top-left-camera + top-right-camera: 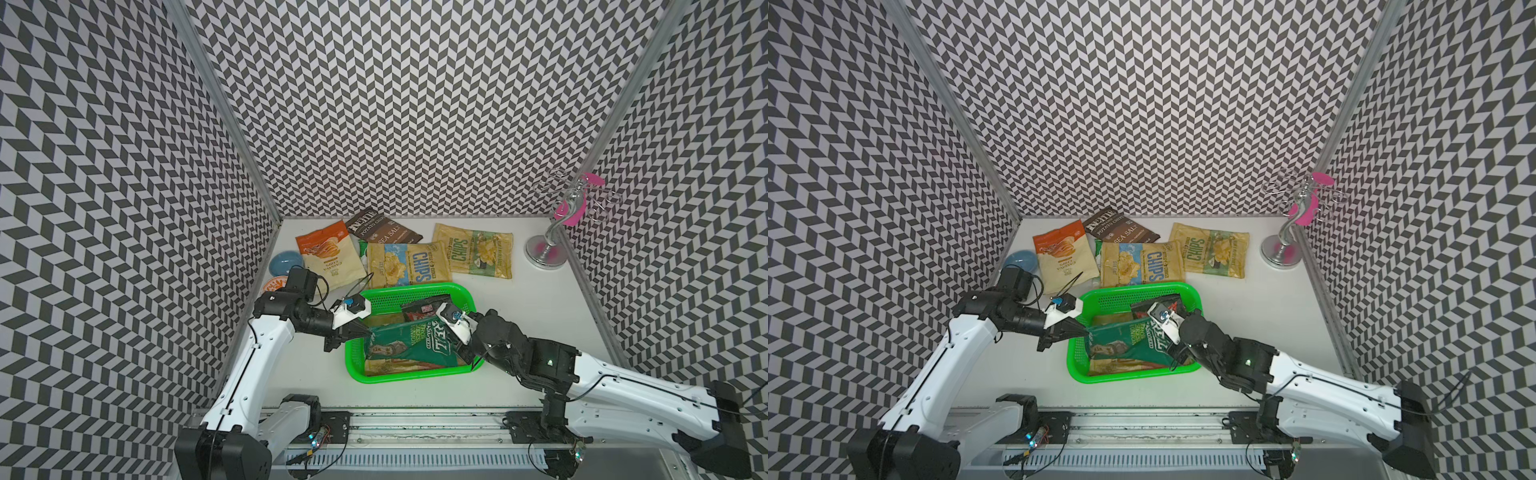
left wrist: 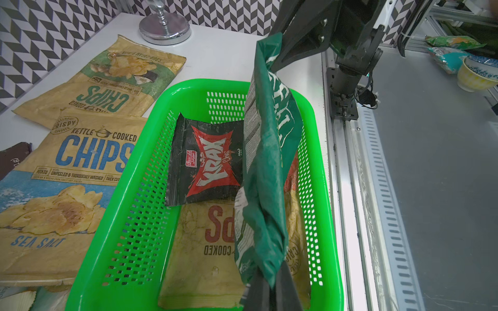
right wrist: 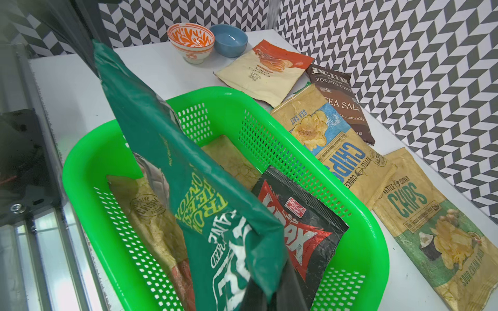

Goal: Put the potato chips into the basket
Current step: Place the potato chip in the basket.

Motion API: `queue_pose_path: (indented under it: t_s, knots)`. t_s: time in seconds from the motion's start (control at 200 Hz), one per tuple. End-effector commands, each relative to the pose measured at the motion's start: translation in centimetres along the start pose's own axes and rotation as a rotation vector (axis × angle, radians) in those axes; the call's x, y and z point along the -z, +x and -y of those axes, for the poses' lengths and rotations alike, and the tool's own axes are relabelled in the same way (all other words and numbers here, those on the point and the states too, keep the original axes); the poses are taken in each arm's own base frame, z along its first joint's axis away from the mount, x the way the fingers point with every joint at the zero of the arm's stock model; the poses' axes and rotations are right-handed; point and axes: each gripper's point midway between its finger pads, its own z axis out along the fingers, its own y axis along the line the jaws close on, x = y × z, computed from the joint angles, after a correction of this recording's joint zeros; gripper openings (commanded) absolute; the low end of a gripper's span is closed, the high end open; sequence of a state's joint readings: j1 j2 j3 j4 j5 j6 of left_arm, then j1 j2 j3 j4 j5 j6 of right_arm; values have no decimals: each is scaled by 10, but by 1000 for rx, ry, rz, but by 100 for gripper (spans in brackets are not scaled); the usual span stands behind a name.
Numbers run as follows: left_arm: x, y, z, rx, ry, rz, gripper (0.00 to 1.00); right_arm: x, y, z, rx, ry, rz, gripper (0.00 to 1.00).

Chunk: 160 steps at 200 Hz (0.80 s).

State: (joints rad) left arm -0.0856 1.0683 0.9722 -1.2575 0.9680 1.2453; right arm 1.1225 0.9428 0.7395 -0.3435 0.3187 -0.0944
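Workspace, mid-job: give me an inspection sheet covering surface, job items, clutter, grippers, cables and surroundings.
Surface: white table, no spill seen.
Job's things: green basket holds a black-red bag lying on a tan bag. A dark green bag hangs stretched above it. The orange-cream bag, brown bag, blue-print CHIPS bag and green-print CHIPS bag lie outside.
Clutter: blue bowl, orange bowl, chrome stand.
Grippers: left gripper and right gripper are each shut on one end of the dark green bag.
Cables: thin black wire at the left wrist crosses the orange-cream bag's corner.
Surroundings: chevron walls, front rail.
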Motion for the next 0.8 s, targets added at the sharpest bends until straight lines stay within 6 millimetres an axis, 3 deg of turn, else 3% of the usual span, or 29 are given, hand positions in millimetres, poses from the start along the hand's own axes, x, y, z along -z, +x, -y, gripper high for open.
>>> queue_pose_path:
  t_s: [0.0,0.325,0.476,0.796]
  knots:
    - [2,-6,11,-19,28,18,0,0,-2,0,-37,-5,-8,0]
    - [7,-14,15,-33,35,20,0,10,-11,3,-62,-12,-11,0]
    - [2,-4,14,-10,39,-6,0,6,-4,1,-63,-10,-20,0]
    - [-7,6,-18,46,-30,-24,0,-16,17,4,-55,41,-90,0]
